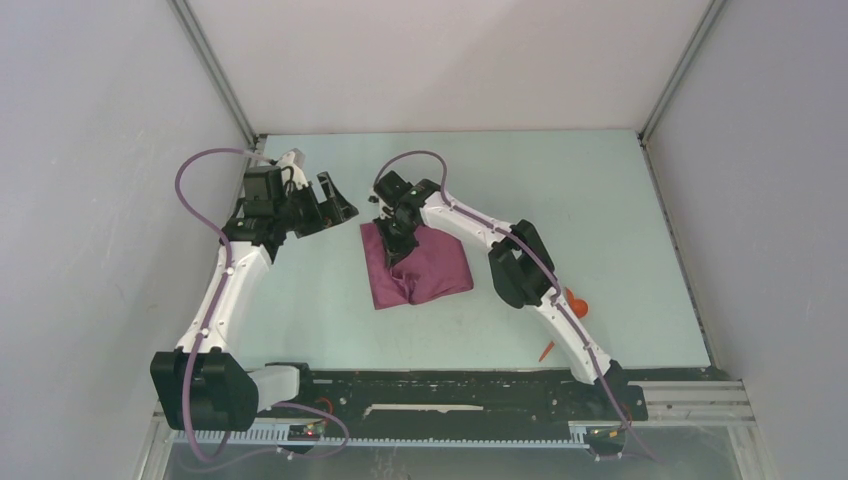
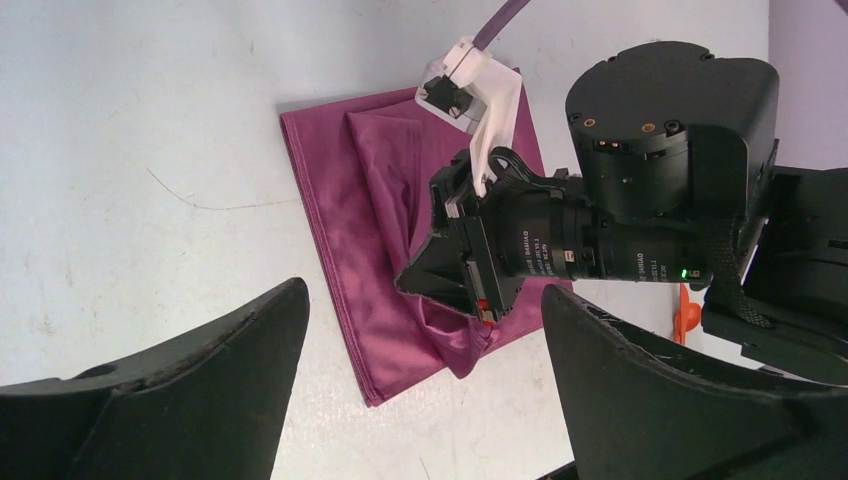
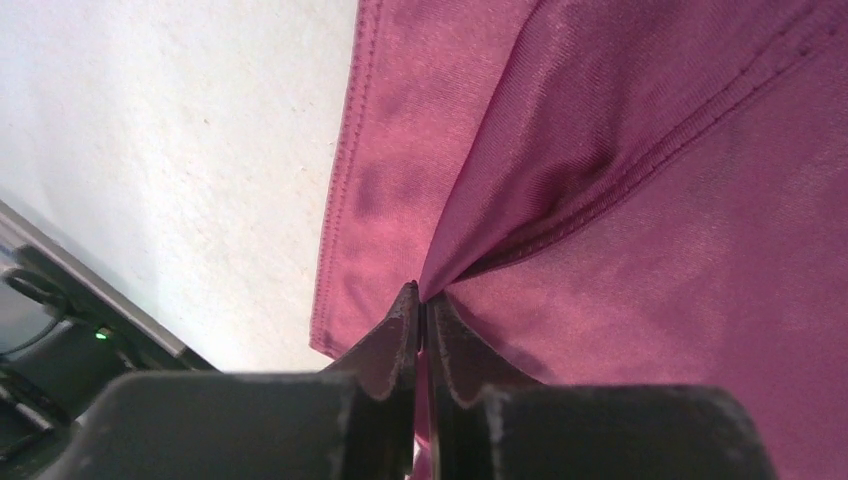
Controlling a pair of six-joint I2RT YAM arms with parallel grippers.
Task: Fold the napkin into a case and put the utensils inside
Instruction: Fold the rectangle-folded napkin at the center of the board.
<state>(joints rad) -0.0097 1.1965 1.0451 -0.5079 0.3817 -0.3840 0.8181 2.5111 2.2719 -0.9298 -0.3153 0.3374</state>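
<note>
The plum-purple napkin lies folded in the middle of the table. It also shows in the left wrist view and fills the right wrist view. My right gripper is shut on a pinched fold of the napkin near its front left part. My left gripper is open and empty, to the left of the napkin and apart from it; its fingers frame the cloth. The orange-red utensils lie by the right arm: one piece beside the forearm, the other nearer the front edge.
The right arm's forearm reaches over the table's right half. White walls and metal corner posts enclose the table. A black rail runs along the near edge.
</note>
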